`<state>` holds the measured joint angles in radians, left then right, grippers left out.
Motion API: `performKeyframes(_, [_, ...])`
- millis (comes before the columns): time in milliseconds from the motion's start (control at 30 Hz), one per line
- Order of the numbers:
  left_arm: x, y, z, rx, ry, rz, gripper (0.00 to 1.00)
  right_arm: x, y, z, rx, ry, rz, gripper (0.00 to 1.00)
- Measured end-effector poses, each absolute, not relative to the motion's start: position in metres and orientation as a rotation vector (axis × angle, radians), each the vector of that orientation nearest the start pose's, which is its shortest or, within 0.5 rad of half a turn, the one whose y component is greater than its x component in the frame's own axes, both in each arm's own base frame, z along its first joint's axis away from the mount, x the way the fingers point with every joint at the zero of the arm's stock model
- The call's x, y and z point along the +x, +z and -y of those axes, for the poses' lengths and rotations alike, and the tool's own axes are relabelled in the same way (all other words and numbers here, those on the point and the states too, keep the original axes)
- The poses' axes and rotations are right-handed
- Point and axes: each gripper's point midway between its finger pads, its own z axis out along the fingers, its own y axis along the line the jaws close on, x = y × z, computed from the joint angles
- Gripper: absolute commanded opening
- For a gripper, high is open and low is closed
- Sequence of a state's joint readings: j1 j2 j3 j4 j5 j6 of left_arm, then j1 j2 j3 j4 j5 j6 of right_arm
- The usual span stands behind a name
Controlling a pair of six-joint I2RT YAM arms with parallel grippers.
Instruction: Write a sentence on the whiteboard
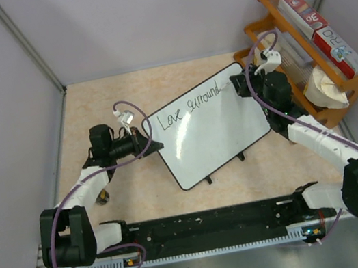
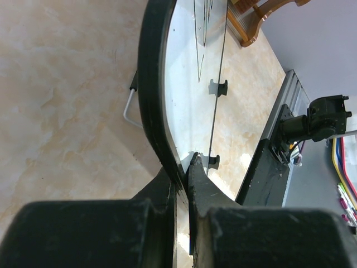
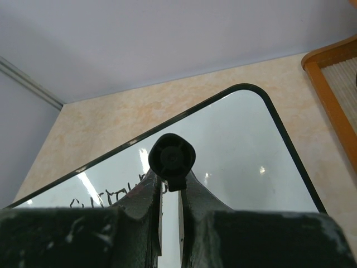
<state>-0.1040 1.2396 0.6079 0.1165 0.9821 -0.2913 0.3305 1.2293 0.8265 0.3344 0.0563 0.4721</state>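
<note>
Both tools are pinching something. The right tool (image 3: 170,181) is pressed together on a black marker (image 3: 172,158), held over the top right of the whiteboard (image 1: 214,135), just past the last written letter; whether the tip touches I cannot tell. The left tool (image 2: 187,167) clamps the board's left edge, steadying it. The board lies mid-desk (image 1: 110,97), between the arms. "Love surround" runs along its top edge. The sentence looks unfinished, with more words to write.
</note>
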Motion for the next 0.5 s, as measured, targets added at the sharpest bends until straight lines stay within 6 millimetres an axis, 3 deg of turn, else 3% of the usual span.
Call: performKeyframes(500, [0.271,0.153,0.182,0.433,-1.258,-2.012,0.0,0.405,0.287,-0.145,0.173,0.562,-1.62,0.0])
